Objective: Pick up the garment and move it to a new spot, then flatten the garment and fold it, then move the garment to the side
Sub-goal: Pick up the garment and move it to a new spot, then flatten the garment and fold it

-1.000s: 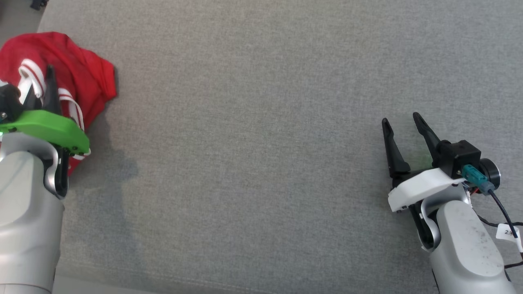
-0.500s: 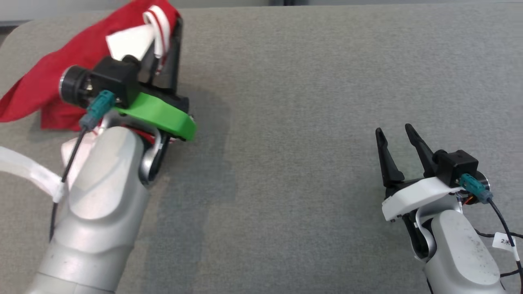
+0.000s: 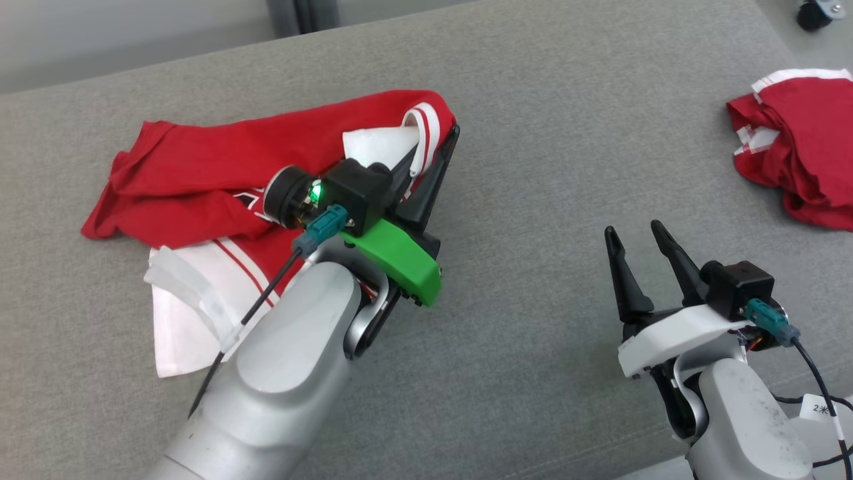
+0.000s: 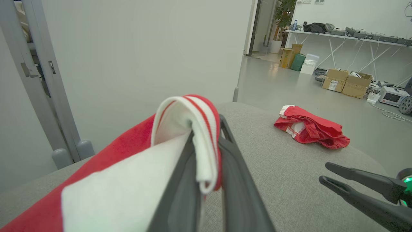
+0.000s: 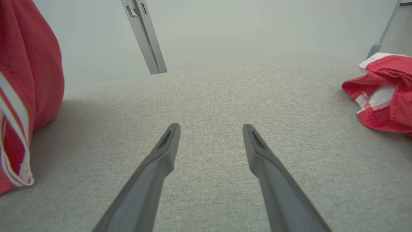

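A red garment with white panels and a striped cuff lies crumpled on the grey cushion at the left. My left gripper is shut on its white-and-red cuff, which drapes over the fingers in the left wrist view. The rest of the garment trails back towards the wrist. My right gripper stands open at the lower right, with nothing between its fingers. It shows low on the right in the left wrist view. The held garment hangs at the left edge of the right wrist view.
A second red and white garment lies bunched at the cushion's far right. A pale wall and a metal frame post stand behind the cushion. Boxes sit on the floor beyond.
The head camera has swung, bringing the cushion's back edge and the second garment into view. My left gripper has carried the garment rightwards, nearer to the right gripper. The right gripper stays open.
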